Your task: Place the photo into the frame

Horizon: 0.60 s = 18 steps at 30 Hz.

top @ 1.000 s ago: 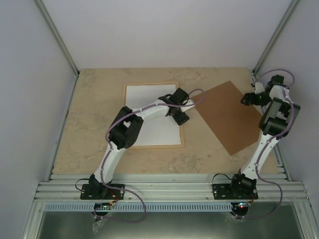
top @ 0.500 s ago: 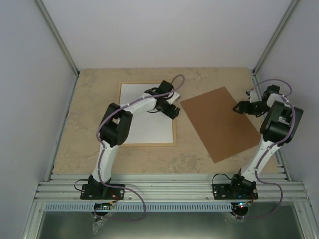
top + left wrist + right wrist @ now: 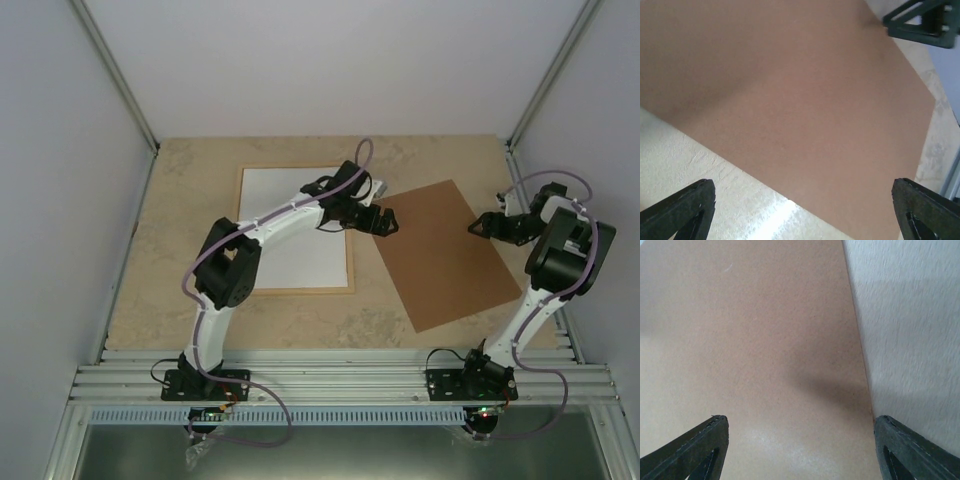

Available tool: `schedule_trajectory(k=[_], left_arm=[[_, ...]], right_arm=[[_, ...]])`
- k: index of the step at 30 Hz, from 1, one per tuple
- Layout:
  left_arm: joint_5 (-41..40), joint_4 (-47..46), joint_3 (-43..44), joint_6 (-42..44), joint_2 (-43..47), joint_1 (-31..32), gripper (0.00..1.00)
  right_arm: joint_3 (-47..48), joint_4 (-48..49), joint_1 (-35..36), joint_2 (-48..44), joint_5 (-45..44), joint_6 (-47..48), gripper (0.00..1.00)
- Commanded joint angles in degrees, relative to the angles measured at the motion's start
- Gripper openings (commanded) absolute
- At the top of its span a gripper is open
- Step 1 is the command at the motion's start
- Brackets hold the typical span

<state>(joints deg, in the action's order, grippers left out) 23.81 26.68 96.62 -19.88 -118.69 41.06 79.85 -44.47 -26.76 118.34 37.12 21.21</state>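
Observation:
The pale wood frame (image 3: 241,230) lies flat on the table at the back left. The photo (image 3: 285,220) lies in it with its plain white back up. My left gripper (image 3: 385,222) is open and empty, over the left edge of the brown backing board (image 3: 435,255). In the left wrist view the board (image 3: 800,95) fills most of the picture, and the right gripper (image 3: 922,22) shows at its far edge. My right gripper (image 3: 480,226) is open and empty at the board's right edge; the board (image 3: 755,350) lies below its fingers.
The backing board lies tilted on the marble-patterned table (image 3: 180,180), right of the frame. Grey walls close the left, back and right sides. A ridged metal rail (image 3: 340,385) with both arm bases runs along the near edge.
My left gripper has risen and stayed near the board's left corner. The board has shifted slightly. My right gripper has moved left and toward the near edge.

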Motion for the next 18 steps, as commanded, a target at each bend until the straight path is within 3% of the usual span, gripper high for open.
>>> schedule_trajectory(k=[1, 10, 18], left_arm=[[1.0, 1.1, 2.0, -6.6, -5.7, -0.4, 0.98], [-5.5, 1.3, 3.9, -11.5, -11.9, 1.5, 0.95], [-3.0, -0.6, 18.0, -10.6, -23.2, 1.4, 0.92]], right_arm=[[-5.3, -7.1, -1.3, 1.3, -4.8, 2.3, 0.8], [-8.7, -8.3, -4.9, -1.0, -8.2, 6.7, 0.79], [-12.6, -9.4, -4.5, 0.4, -3.8, 6.7, 0.77]])
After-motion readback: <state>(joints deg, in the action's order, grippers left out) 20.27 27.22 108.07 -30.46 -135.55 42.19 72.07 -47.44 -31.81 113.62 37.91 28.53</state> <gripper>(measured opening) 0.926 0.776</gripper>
